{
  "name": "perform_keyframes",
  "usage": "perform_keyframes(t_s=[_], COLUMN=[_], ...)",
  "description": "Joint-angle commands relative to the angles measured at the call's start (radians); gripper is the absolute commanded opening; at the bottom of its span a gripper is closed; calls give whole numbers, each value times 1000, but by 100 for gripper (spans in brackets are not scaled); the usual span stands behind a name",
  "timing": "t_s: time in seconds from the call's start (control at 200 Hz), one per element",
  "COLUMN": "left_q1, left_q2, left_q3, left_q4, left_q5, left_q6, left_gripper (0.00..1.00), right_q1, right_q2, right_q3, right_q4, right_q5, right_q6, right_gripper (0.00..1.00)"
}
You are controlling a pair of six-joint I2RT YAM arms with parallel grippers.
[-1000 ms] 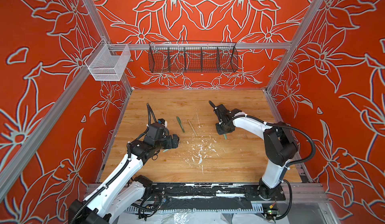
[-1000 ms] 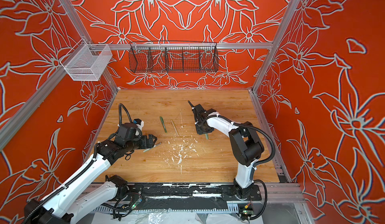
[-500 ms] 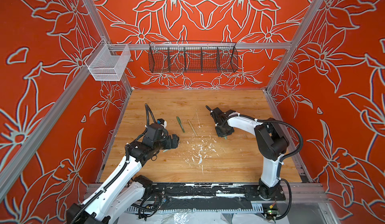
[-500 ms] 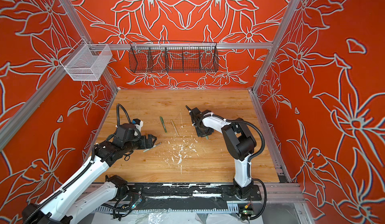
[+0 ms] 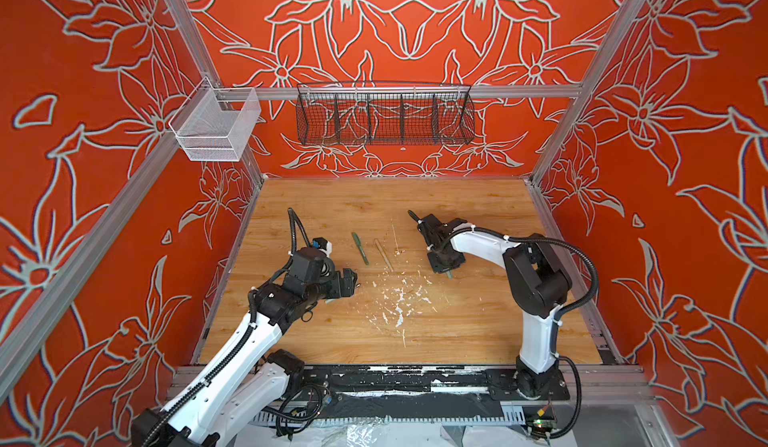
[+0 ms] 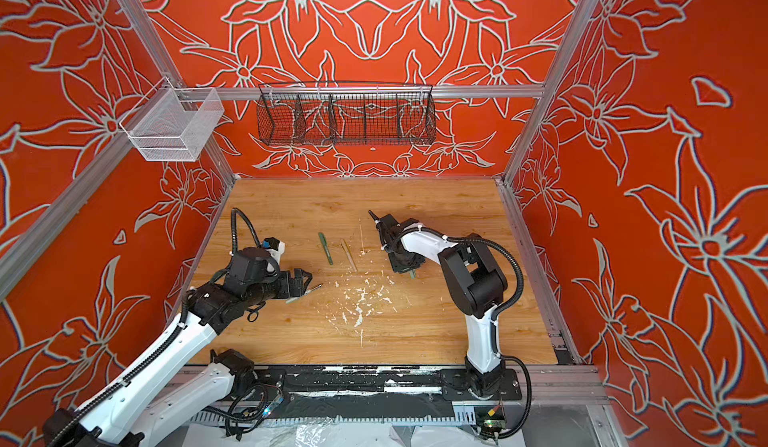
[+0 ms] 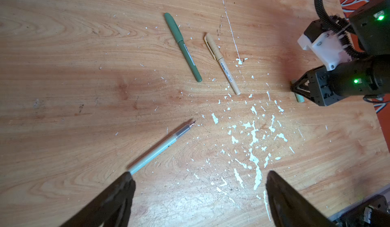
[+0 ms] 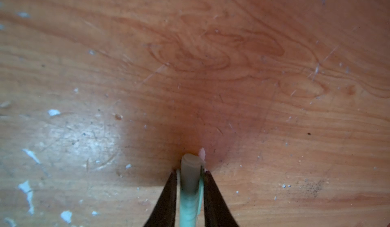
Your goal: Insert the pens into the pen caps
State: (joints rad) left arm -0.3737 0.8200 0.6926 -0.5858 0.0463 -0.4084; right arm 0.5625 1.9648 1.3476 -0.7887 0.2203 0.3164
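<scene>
Over on the left, the left gripper [image 7: 199,174] hangs well above the table with its jaws spread wide and nothing between them. Just beyond it lies the pale green pen [image 7: 156,150], flat on the table [image 5: 478,320], bare tip pointing toward the middle. One finger covers the pen's back end in the left wrist view, but does not touch it.

Moving right, past mid-table, the dark green pen [image 7: 182,46] and the tan pen [image 7: 221,63] lie side by side, apart from each other, and both look capped. By my reckoning that is two of three done.

Nearer the front, white flecks [image 7: 253,131] litter the wood.

On the right, the right gripper [image 8: 191,171] is down at the table with its jaws drawn in narrow, one against each side of the pale green cap [image 8: 190,181]. So the step in hand looks like the last pairing, with the cap being secured.

The next move calls for the left gripper to close on the pale green pen, and then for tip and cap mouth to be lined up along one straight axis.

In both top views the cap is only a stub poking out from under the right gripper. Its held part is blurred up close, so I cannot tell which end is open. Nor can I tell whether it has left the wood.
</scene>
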Motion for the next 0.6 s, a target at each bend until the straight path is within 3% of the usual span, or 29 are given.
perform_keyframes(t_s=[0.0, 0.155, 0.385, 0.48, 0.596], left_q1=[2, 2, 2, 2, 2], left_q2=[-16, -24, -31, -35, -42], left_q3=[-12, -22, -24, -26, -26], left_q4=[-6, -2, -3, 0, -8], left_q5=[1, 5, 12, 15, 11], left_q6=[-12, -15, -17, -18, -17], left_gripper=[97, 97, 97, 97, 97], right_q1=[8, 5, -36, -55, -55], right_q2=[38, 5, -98, -96, -83], right_q3=[15, -8, -72, -101, -105], right_q4=[-38, -12, 95, 127, 114], right_q5=[3, -23, -238, -324, -305], right_q6=[-11, -17, -17, -21, -29], right_gripper=[23, 12, 11, 13, 26])
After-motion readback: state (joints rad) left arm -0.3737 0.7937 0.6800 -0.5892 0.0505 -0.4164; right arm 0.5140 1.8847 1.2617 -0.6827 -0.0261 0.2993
